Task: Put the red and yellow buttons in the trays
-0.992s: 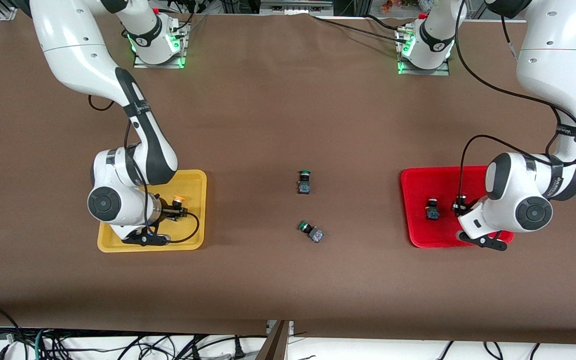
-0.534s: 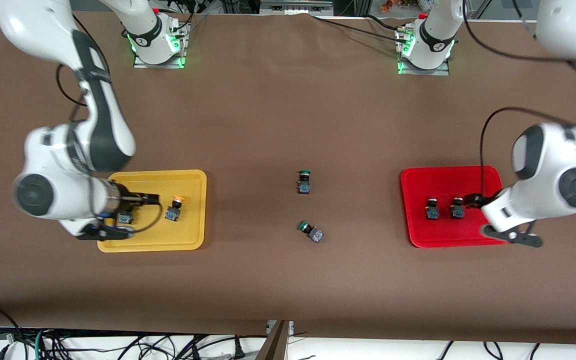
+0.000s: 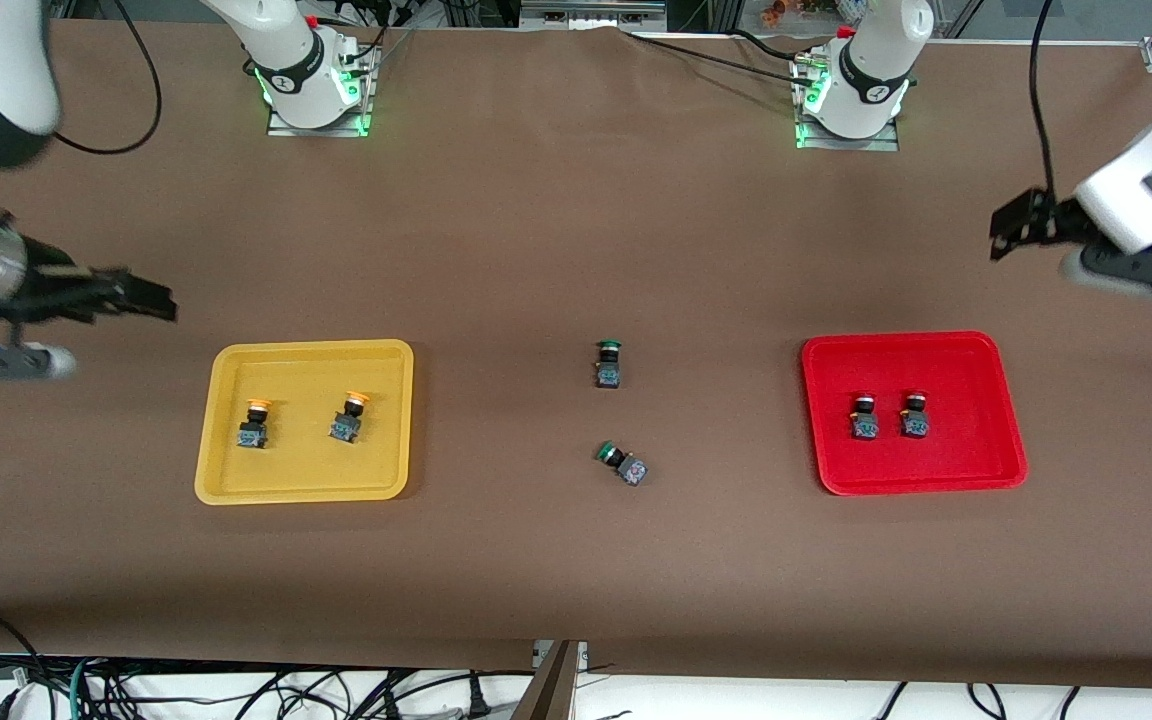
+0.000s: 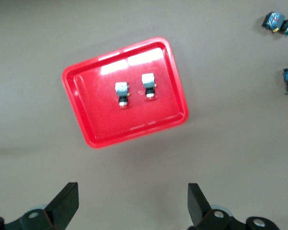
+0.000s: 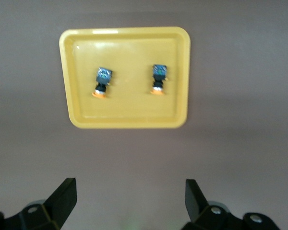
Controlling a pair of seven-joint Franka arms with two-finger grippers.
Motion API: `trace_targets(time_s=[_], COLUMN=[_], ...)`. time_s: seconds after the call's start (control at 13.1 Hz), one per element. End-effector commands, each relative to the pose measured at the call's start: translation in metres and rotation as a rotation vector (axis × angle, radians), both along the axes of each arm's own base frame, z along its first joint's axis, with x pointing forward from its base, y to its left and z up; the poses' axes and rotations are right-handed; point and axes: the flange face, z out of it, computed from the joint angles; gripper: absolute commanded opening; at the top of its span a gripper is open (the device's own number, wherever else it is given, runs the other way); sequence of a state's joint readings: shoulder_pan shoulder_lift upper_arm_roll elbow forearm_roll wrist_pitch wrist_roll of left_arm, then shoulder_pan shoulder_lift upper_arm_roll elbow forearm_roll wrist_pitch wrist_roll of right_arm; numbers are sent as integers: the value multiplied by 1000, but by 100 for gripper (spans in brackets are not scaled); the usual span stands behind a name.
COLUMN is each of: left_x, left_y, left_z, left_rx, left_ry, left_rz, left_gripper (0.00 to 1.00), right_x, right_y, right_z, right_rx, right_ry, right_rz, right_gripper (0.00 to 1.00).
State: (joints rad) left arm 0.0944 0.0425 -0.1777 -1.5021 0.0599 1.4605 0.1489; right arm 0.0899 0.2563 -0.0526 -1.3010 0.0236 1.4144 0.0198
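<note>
Four buttons sit sorted, two orange-yellow (image 3: pixel 301 420) in the yellow tray (image 3: pixel 226 485) below the raised right hand (image 3: pixel 141 297), two red (image 3: pixel 888 414) in the red tray (image 3: pixel 996 465) below the raised left hand (image 3: pixel 1011 232); both hands are spread apart and empty. The placing looks finished, so only parking seems left.

The table (image 3: pixel 536 250) wears a matt brown covering that looks like cloth or felt, smooth and without shine. The red tray (image 3: pixel 976 460) toward the left arm's end looks like glossy moulded plastic, with bright glare along its floor in the left wrist view (image 4: pixel 105 129). The yellow tray (image 3: pixel 306 480) toward the right arm's end is the same smooth plastic, its sheen softer (image 5: pixel 129 115). The buttons in the trays have shiny plastic caps on duller dark bodies. Both arms have glossy white shells with black matt joints.
</note>
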Motion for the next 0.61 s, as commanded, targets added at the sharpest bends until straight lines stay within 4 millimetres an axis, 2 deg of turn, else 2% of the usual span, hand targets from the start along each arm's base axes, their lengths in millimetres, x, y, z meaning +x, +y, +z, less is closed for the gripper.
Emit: trace_targets(time_s=[0.0,0.15,0.23,0.31,0.46,0.53], left_x=[1,4,6,6,4,2], left_y=[12,7,5,4,13,24], left_z=[0,-4,-2,-2,0,-1], left_rx=[0,0,9,3,-3,-21], left_ry=[3,7,-9,-11,-33,-63], left_rz=[22,68,84,89,93,114], left_gripper=[100,100,100,100,100,100], right_x=[-44,-58,-63,-64,-61,-59], right_y=[-6,-11,-22,-23,-25,-24], right_z=[45,62,62,61,54,55], right_rx=[-32,-30,-32,-31,-23,-27], right_ry=[-41,-61,-62,-53,-22,-25], right_rz=[18,9,-11,-8,-12,-10], right_gripper=[100,100,100,100,100,100])
